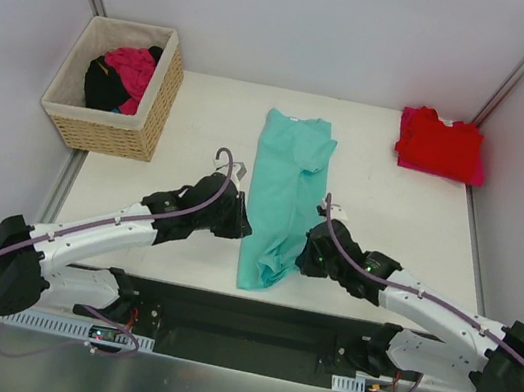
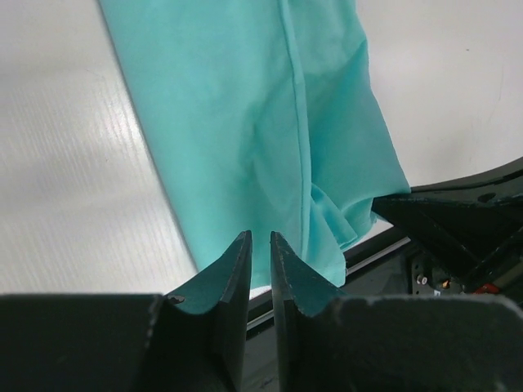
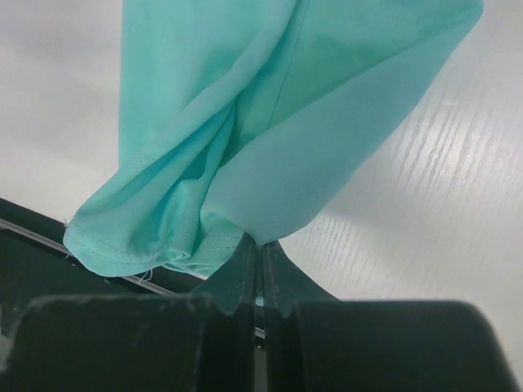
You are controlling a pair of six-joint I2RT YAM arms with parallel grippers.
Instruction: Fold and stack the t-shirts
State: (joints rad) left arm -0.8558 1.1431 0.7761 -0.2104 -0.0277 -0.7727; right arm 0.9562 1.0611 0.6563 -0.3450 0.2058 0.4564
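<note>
A teal t-shirt (image 1: 283, 190) lies in a long narrow strip down the middle of the table, collar at the far end, its near end bunched up. My right gripper (image 1: 304, 254) is shut on the shirt's near right edge; in the right wrist view the cloth (image 3: 270, 106) runs into the closed jaws of the right gripper (image 3: 260, 243). My left gripper (image 1: 239, 221) is at the shirt's left edge; its jaws stand a narrow gap apart with nothing between them, the left gripper (image 2: 260, 237) just short of the cloth (image 2: 261, 122). A folded red t-shirt (image 1: 441, 144) lies at the far right on a magenta one (image 1: 477, 176).
A wicker basket (image 1: 156, 106) stands at the far left with pink cloth (image 1: 132, 67) and black cloth (image 1: 104, 82) inside. A black base strip (image 1: 250, 321) runs along the table's near edge under the shirt's hem. Grey walls close in both sides.
</note>
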